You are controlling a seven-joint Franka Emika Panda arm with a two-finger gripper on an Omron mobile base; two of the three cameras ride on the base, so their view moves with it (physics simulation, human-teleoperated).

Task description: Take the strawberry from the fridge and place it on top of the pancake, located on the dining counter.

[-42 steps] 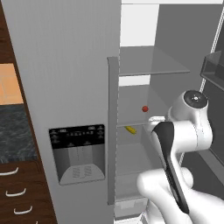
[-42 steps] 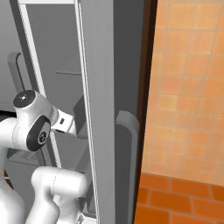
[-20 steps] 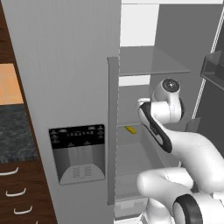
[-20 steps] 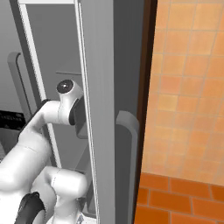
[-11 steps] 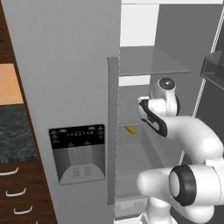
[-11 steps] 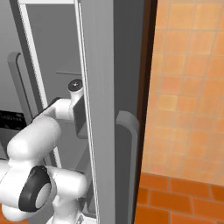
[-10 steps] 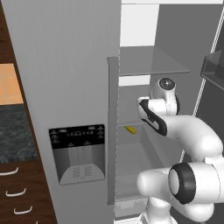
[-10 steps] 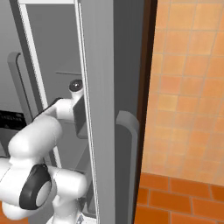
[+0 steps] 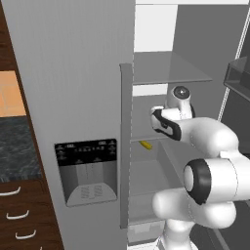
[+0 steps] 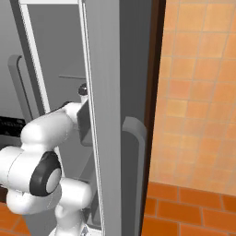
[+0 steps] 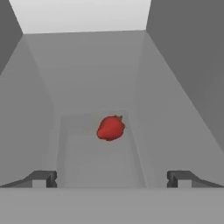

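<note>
Hand view: gripper (image 11: 112, 178) spread wide, its two fingertips (image 11: 43, 178) at 8 and 4 o'clock, nothing between them. The strawberry (image 11: 110, 127) lies ahead at 12 o'clock of the gap, apart from both tips, on a glass shelf (image 11: 98, 151) inside the fridge (image 11: 183, 74).

Left base view: the arm (image 9: 195, 141) reaches into the open fridge (image 9: 68, 73) at mid height; the hand hides the strawberry. A small yellow item (image 9: 145, 145) lies on a lower level at 7 o'clock of the hand. The black dispenser panel (image 9: 87, 151) sits on the shut door.

Right base view: the arm (image 10: 46, 133) passes behind the open door's edge (image 10: 103, 92).
</note>
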